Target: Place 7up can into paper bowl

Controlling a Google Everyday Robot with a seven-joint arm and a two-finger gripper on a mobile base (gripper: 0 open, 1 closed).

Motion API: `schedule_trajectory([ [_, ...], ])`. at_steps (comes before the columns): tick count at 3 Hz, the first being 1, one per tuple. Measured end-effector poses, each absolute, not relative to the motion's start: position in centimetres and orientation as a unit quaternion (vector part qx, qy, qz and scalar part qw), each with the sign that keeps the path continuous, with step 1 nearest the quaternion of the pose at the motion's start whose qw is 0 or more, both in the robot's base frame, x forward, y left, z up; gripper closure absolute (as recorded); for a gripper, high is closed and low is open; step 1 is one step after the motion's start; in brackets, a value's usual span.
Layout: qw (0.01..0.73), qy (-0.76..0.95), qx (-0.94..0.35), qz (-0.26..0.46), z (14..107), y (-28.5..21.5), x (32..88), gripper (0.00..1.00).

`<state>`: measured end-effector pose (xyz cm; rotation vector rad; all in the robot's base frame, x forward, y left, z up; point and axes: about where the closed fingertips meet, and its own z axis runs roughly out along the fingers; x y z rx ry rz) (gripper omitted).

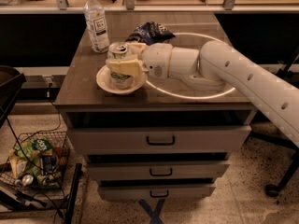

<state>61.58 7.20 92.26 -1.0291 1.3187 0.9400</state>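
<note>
Starting far left, floor level: what's there?
— Wire basket [33, 158] full of crumpled wrappers and cans, beside the drawer cabinet [159, 139]. Cabinet has three drawers with dark handles.

On top, left side?
— Water bottle [96, 24], clear plastic, white cap and label, upright at the back left corner. Apart from everything else.

Then the task stuff?
— Paper bowl [103, 80] near the front left edge of the top, flat, off-white. 7up can [118, 50] stands upright inside it, silver top facing up, lower body down within the rim. Can't tell if the base fully rests on the bowl floor.

Gripper?
— Gripper [123, 59] is right over the bowl, coming in sideways from the right. Fingers opening around the can's middle: one pale pad [125, 67] across the front, the other behind it. It's letting go of the can, holding nothing.

Right of that?
— Snack bag [149, 32], dark blue and white, crumpled, at the back behind the wrist. Thick white arm [233, 76] runs from the wrist out to the right edge, above a bright ring [187, 95] on the tabletop.

Far right?
— Dark wheeled chair base [275, 188] on the speckled floor.
</note>
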Motion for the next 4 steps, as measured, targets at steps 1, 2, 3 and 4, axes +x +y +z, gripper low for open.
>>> schedule_trajectory([
  [1,0.573,0.562,-0.44,0.402,92.32,7.46,61.49,0.35],
  [2,0.573,0.56,-0.442,0.404,92.38,7.73,61.39,0.11],
  [3,0.572,0.559,-0.443,0.405,92.44,7.96,61.3,0.0],
  [4,0.572,0.559,-0.443,0.405,92.44,7.96,61.3,0.0],
])
